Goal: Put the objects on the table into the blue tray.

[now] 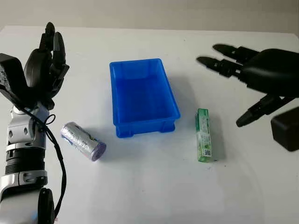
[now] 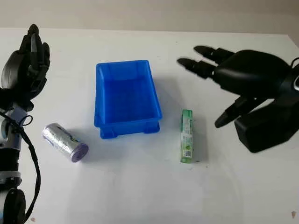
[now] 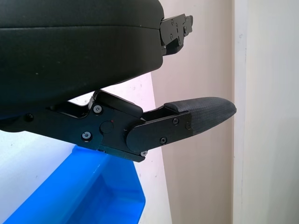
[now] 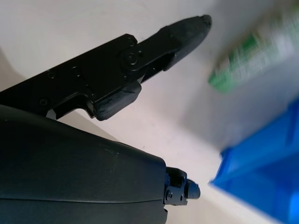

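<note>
An empty blue tray (image 1: 142, 97) stands in the middle of the white table. To its right lies a long green and white box (image 1: 203, 135), also seen blurred as the green box (image 4: 250, 56) beside the tray's corner (image 4: 266, 177). Left of the tray lies a silvery cylinder with a purple end (image 1: 82, 141). My right hand (image 1: 243, 70) hovers open above the table, up and to the right of the green box. My left hand (image 1: 49, 58) is raised open at the far left, above the cylinder, holding nothing; the tray's rim (image 3: 93, 186) is below it.
A black block of my right forearm (image 1: 286, 128) sits at the right edge. A black cable (image 1: 56, 154) hangs along the left arm. Bare white table (image 1: 149, 186) stretches in front of the tray.
</note>
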Tool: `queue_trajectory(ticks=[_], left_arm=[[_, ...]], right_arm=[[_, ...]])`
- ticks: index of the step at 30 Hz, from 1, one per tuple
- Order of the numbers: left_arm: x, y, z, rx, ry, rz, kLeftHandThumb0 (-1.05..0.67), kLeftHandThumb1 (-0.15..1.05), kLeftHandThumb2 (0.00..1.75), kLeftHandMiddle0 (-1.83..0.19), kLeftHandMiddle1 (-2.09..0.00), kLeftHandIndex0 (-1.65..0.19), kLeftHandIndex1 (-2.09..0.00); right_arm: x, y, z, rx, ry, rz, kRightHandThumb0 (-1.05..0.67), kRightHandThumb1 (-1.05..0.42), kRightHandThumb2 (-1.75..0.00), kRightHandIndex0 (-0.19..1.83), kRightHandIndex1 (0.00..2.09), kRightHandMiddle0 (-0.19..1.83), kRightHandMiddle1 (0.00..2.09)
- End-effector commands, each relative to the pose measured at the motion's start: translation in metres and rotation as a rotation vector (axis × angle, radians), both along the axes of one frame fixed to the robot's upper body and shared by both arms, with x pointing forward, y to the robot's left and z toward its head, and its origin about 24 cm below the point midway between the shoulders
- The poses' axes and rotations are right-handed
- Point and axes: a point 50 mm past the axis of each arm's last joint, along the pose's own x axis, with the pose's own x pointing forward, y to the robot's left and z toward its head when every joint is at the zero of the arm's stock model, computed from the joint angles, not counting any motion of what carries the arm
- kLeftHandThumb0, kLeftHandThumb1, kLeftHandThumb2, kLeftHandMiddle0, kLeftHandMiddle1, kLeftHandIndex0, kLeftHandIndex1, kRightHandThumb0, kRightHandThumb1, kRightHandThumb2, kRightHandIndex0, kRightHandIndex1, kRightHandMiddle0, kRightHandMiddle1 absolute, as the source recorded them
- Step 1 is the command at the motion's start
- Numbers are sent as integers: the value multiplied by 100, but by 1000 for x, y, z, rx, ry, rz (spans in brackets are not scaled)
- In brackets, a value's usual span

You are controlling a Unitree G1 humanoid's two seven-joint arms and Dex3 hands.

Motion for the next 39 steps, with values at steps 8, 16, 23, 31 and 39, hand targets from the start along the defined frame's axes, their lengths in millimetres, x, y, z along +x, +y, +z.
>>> queue_trajectory(ticks=[8,16,23,31,39], left_arm=[[0,2,10,25,-27,11,-77,105,67,19,0,19,0],[1,2,8,28,-25,12,-78,105,66,19,0,19,0],[0,3,8,36,-26,17,-78,105,66,19,0,19,0],[0,3,8,31,-21,20,-78,105,65,19,0,19,0],[-1,3,9,38,-23,29,-77,105,67,19,0,19,0]], right_arm=[[3,5,-18,-142,-4,192,-70,-80,-4,-2,7,2,7],[4,10,-36,-89,56,295,-62,-79,-5,3,8,6,7],[3,17,-42,-57,99,350,-47,-80,-6,8,8,10,7],[2,22,-52,13,115,418,-29,-90,-7,21,12,23,10],[2,23,-60,5,126,444,-29,-88,-5,41,19,40,16]])
